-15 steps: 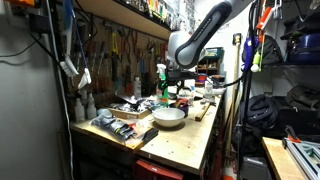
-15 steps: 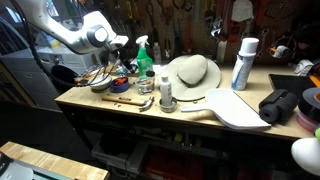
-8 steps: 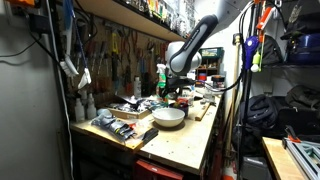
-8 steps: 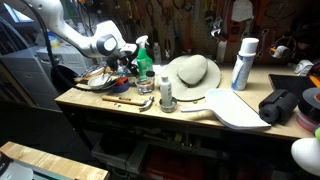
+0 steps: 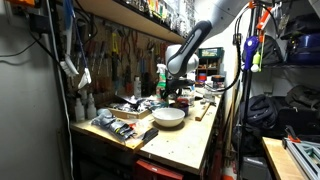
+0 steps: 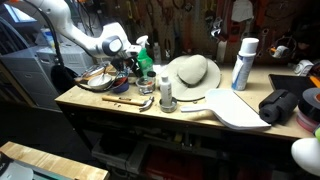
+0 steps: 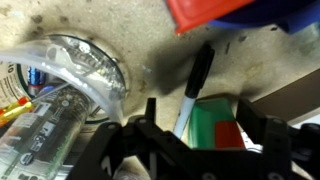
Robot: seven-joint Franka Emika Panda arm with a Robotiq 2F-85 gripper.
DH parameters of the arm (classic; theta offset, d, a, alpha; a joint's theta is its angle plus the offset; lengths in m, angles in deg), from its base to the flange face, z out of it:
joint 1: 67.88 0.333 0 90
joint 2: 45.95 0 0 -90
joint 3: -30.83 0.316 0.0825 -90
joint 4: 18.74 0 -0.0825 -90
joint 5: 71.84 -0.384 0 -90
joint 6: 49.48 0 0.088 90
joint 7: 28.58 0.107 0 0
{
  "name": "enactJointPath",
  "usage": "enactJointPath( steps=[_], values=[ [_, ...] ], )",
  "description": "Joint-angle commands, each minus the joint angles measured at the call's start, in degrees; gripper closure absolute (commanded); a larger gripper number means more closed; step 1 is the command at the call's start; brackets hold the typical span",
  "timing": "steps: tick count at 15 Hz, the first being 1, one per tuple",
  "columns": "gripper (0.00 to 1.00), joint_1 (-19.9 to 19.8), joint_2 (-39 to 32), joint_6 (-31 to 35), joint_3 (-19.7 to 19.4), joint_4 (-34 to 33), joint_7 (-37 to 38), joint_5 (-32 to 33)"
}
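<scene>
My gripper [image 7: 200, 112] is open, with its two dark fingers [image 7: 150, 112] standing wide apart just above the workbench top. Between them lie a marker pen [image 7: 196, 80] with a black cap and white body, and a flat green and red thing [image 7: 212, 128]. The jaws hold nothing. A clear plastic container [image 7: 75, 70] lies just to the left in the wrist view. In both exterior views the gripper [image 5: 172, 90] [image 6: 129, 63] is low over the cluttered back part of the bench, next to a green spray bottle [image 6: 146, 55].
A white bowl [image 5: 168, 116] [image 6: 193, 72] stands mid-bench, with a small jar [image 6: 166, 96], a white spray can [image 6: 242, 62] and a white dustpan [image 6: 236, 108] nearby. Tools lie on the bench [image 5: 118, 126]. A red and blue object [image 7: 235, 12] is close ahead of the gripper. A wall of hanging tools stands behind.
The arm has come down and forward toward the bench top beside the green spray bottle. The gripper stays open. Nothing on the bench has moved.
</scene>
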Motion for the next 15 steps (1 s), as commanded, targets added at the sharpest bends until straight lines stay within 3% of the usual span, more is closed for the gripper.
enactJointPath(
  steps=[1,3,7,10,12,15],
  values=[
    [0.15,-0.5,-0.8,-3.6,-0.5,-0.3,-4.0,-1.8],
    [0.15,-2.0,1.3,-4.9,1.6,1.1,-8.0,-4.6],
    [0.03,-2.9,3.9,-3.5,2.4,3.4,-10.8,-9.2],
    [0.20,-3.0,3.4,-2.1,2.5,3.8,-10.3,-12.0],
    [0.40,-2.8,2.9,-0.4,2.7,4.3,-9.6,-13.8],
    [0.44,-2.4,2.3,3.3,2.8,4.9,-9.0,-15.6]
  ],
)
